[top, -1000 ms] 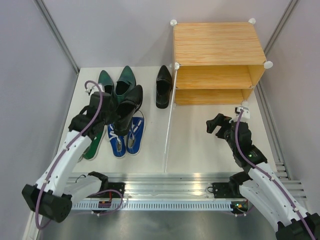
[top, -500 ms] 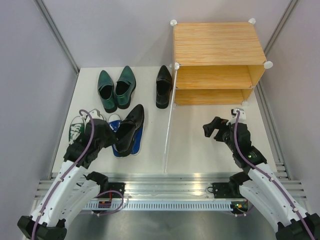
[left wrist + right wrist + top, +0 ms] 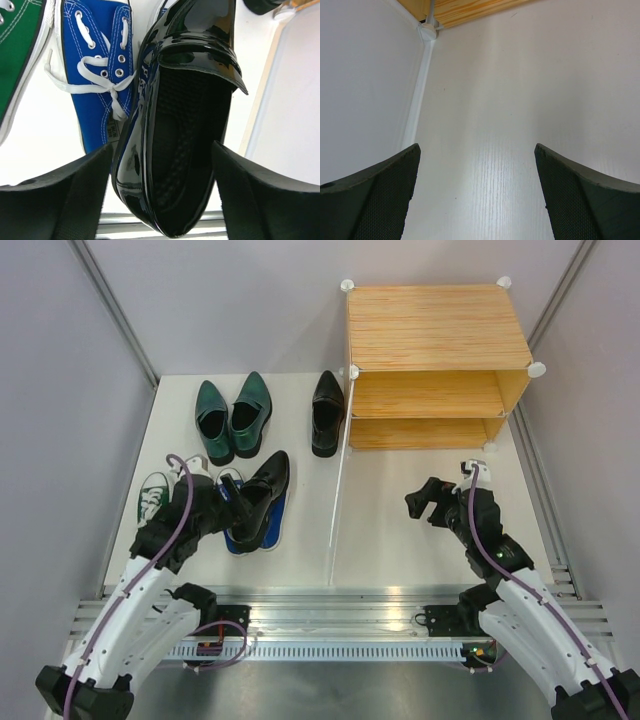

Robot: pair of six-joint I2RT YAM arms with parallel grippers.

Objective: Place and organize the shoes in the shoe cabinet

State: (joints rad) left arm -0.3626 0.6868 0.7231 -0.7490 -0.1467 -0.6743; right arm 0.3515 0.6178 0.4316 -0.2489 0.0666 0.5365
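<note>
Low left in the top view, the left end effector (image 3: pixel 161 150) stands open astride the heel of a black dress shoe (image 3: pixel 200 45), which lies on the blue sneakers (image 3: pixel 97 50). Its glossy leather looks stiff, slick and light, so the heel rim seems the surest hold. Low right, the right end effector (image 3: pixel 477 150) gapes empty over the counter (image 3: pixel 485 100). The shoe cabinet (image 3: pixel 435 325) stands upper right.

a: what fills the frame?

b: the right gripper (image 3: pixel 476 150), its two dark fingers (image 3: pixel 380 195) spread wide at the bottom corners, nothing between them, above a white table (image 3: pixel 520 100) with a faint grain.

a: and along the top?

b: a strip of the wood-grain cabinet (image 3: pixel 470 10), with a white round connector (image 3: pixel 427 31) at its corner. a pale door panel (image 3: pixel 365 75) runs from that connector towards the lower left, its edge standing on the table.
</note>
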